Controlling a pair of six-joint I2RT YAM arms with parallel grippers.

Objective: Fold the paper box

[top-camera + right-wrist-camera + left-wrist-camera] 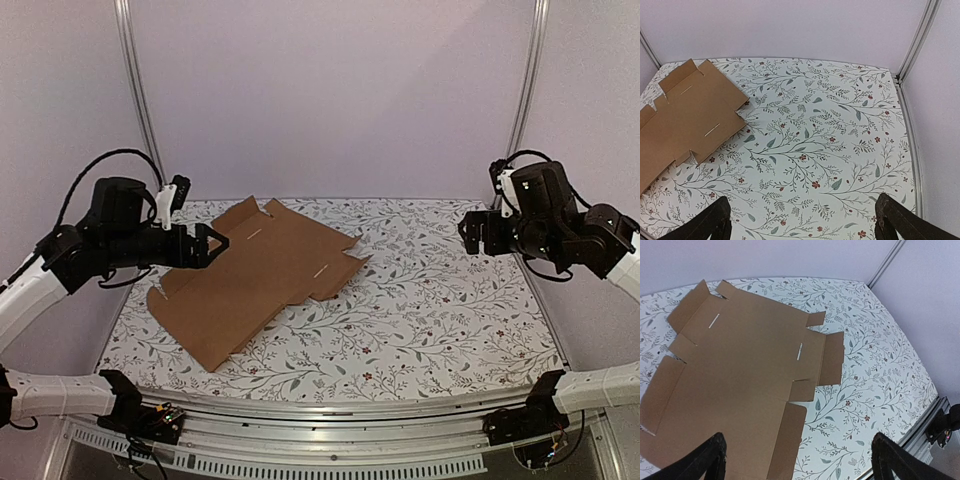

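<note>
The left gripper (800, 462) stands wide open. In its wrist view the two dark fingers (710, 460) sit at the bottom corners, far apart, with nothing between them and only their tips in frame. It holds nothing and hangs above the near part of the paper box (745, 370). The right gripper (802, 222) is spread just as wide. Its fingers (895, 220) are likewise cut off by the bottom edge, and it is empty over the bare flowered table (830, 150).

In the top view, the left gripper (205, 244) is at 9 o'clock of the table (440, 320). Its tips overlap the sheet's left edge, but they hang well above it. The right gripper (478, 232) is at 3 o'clock, well apart from the cardboard, and its jaws are too dark to read from that angle.

The paper box (262, 275) lies unfolded and flat toward 9 to 10 o'clock of the table, flaps spread, with two thin pale slits on its surface. Its near-left corner runs out of the left wrist picture. In the right wrist view the paper box (690, 112) is cut off along its left side.
</note>
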